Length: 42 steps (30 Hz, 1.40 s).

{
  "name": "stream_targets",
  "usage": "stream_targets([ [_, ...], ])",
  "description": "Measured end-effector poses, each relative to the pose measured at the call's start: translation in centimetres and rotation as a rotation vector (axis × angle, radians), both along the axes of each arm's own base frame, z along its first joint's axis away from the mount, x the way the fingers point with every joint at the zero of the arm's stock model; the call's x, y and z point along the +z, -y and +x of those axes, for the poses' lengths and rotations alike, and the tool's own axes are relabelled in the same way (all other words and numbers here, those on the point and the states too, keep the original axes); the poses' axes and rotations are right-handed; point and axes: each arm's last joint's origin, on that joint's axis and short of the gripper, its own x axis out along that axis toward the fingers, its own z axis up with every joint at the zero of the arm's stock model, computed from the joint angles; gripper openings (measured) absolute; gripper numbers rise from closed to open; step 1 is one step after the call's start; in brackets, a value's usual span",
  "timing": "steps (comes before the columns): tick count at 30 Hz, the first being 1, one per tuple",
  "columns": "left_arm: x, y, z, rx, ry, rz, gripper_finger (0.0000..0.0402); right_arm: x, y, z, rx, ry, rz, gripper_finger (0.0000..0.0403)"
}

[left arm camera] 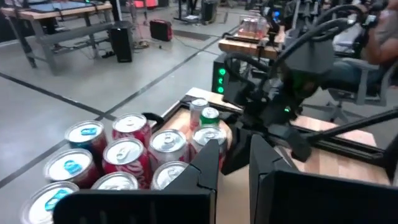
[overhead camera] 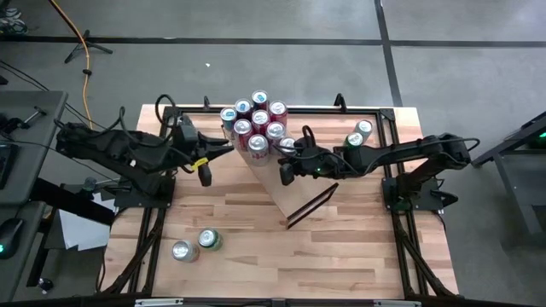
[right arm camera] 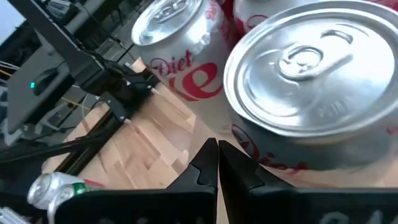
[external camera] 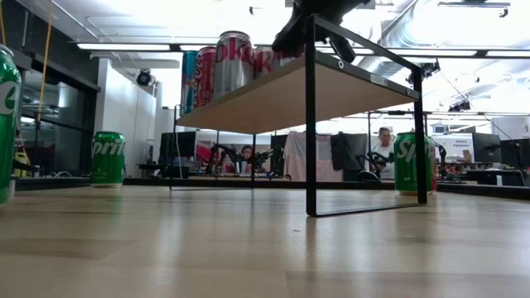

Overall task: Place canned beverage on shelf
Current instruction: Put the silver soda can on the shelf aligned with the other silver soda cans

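Right gripper (overhead camera: pixel 287 176) fingers (right arm camera: pixel 208 163) pressed together, nothing pinched, tips just beside a Diet Coke can (right arm camera: pixel 317 81) on the shelf (overhead camera: pixel 290 183); that can is upright, silver lid and pull tab up, its far edge cut off in the wrist view. Left gripper (overhead camera: pixel 206 176) fingers (left arm camera: pixel 208 163) also pressed together and empty, hovering at about 9 o'clock of the can cluster (overhead camera: pixel 258 124). Shelf: pale wood plank on a thin black metal frame, sitting near table (overhead camera: pixel 239 222) centre, long axis running roughly 11 to 5 o'clock in the high view; the 11 o'clock end carries the cluster, the 5 o'clock end is bare. Cluster cans all upright, red, silver and blue-topped, packed touching; exact count hard to make out with the right arm overlapping one. Low view shows the plank from beneath, so only the upper parts of the cans show over its edge. One green can and one silver can stand at 2 o'clock on the table, partly hidden by the right arm. Two more cans (overhead camera: pixel 195 246) at 7 o'clock, one green, one silver; whether upright or lying cannot tell. Table is striped butcher-block wood. People seated in the room behind, blurred.
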Motion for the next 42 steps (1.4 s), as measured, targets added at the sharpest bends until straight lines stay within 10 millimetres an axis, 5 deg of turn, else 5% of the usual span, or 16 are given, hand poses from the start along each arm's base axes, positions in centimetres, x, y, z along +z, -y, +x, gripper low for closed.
stream_targets([
  [29,-1.2,0.3,0.5,-0.035,-0.032,-0.024,0.0,-0.4,3.4,-0.3,0.013,-0.115,-0.125,0.0],
  [37,-1.3,0.2,0.5,-0.034,-0.036,-0.022,0.0,0.1,1.4,-1.9,0.293,-0.196,-0.079,0.0],
  [42,-1.3,0.2,0.5,-0.033,-0.04,-0.018,0.0,-1.0,0.9,-3.7,0.245,-0.413,-0.112,0.0],
])
